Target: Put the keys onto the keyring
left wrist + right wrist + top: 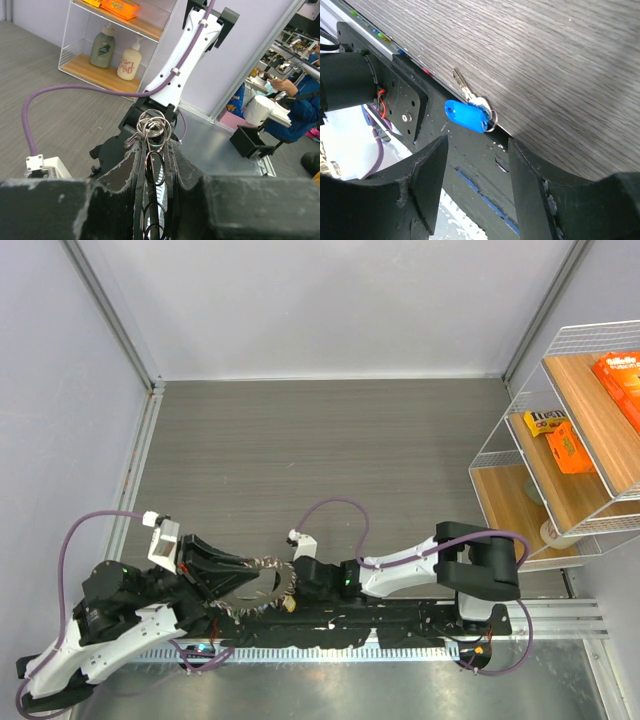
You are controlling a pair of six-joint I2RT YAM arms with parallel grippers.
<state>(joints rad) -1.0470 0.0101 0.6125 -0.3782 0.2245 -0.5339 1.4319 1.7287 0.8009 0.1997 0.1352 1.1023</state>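
Observation:
My left gripper [243, 577] is shut on the keyring [264, 585], a large silvery ring fringed with small pieces, and holds it edge-on high above the table's near edge. In the left wrist view the keyring [153, 126] stands clamped between the fingers [131, 165], with small split rings bunched at its top. My right gripper [297, 584] is far below the keyring, open and empty. In the right wrist view a key with a blue plastic tag [467, 115] lies flat at the table's edge, just beyond the open right gripper [477, 145]. A small yellowish piece [288, 605] shows under the grippers.
A white wire shelf [560, 450] with orange boxes stands at the right; the left wrist view shows bottles [102, 47] on it. The black arm-mounting rail [400, 620] runs along the near edge. Grey walls enclose the table on the left and at the back.

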